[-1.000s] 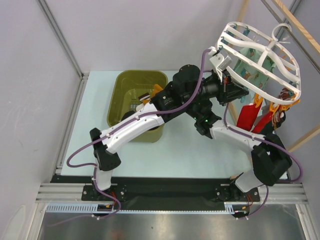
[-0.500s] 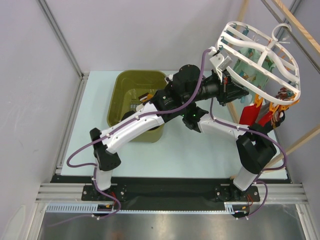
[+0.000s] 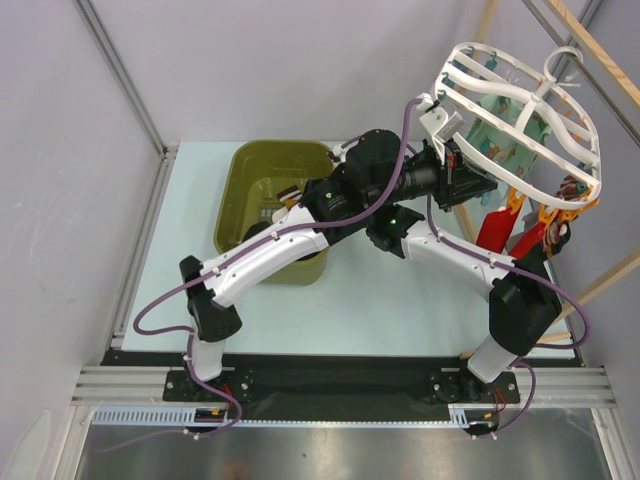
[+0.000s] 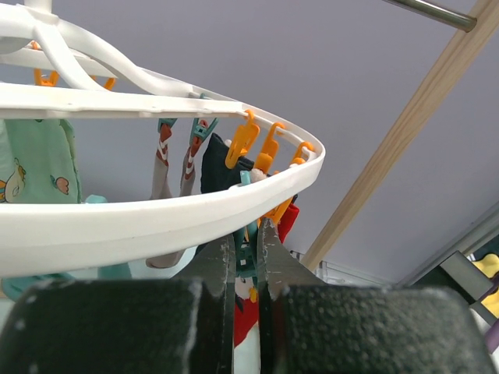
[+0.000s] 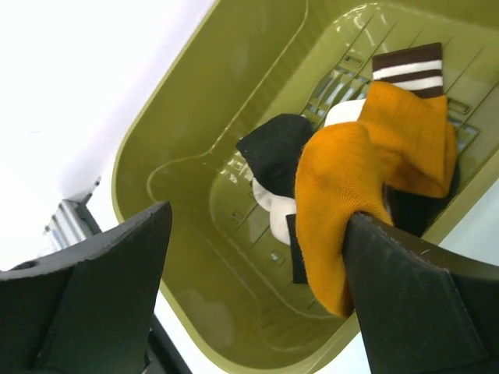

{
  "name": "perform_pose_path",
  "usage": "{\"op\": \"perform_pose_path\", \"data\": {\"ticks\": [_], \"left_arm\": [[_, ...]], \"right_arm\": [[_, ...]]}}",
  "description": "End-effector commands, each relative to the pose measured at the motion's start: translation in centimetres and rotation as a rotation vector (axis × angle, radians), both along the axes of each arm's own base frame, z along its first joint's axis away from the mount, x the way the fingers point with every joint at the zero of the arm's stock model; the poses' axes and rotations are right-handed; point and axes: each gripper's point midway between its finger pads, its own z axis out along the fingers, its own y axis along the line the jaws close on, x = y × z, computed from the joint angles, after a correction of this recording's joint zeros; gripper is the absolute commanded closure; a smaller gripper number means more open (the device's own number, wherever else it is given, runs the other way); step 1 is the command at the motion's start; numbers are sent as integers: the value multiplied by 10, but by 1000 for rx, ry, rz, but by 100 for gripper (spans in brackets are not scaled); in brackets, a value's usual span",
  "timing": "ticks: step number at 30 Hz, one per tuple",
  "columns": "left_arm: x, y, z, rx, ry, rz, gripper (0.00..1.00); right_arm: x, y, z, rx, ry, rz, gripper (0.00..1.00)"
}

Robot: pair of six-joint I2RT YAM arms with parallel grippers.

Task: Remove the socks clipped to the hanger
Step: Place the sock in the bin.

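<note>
Nearby: olive tub, socks inside.
Left gripper: clamped on teal peg behind hanger rim.
Right gripper: spread wide, gripping nothing.

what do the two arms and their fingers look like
The left arm and right arm have white link shells and bulky black joints, with a purple cable looping along each. The fingers are black blocks with a grainy surface.

The tub is set on the table, left of the hanger hung from the rack at right rear. Socks are piled in the tub; other socks are clipped beneath the hanger. A peg is lodged between the left gripper's jaws.
</note>
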Motion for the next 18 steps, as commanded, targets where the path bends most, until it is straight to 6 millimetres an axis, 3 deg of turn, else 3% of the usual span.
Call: {"op": "perform_pose_path", "data": {"ticks": [1,8,14,16,18], "left_arm": [[-6,26,44,-79,-55,25,100],[-9,26,44,-81,-53,4,100],[-9,26,46,-87,-54,4,100],[-9,26,46,-86,-56,2,100],[-11,26,47,-91,-48,-10,100]], "right_arm": [[3,2,-3,-81,-9,12,10],[-2,-1,-15,-141,-24,61,10],[-11,-6,-4,-137,-67,88,10],[-16,-15,10,-132,-98,78,10],[-19,-28,5,-153,-88,64,10]]}}
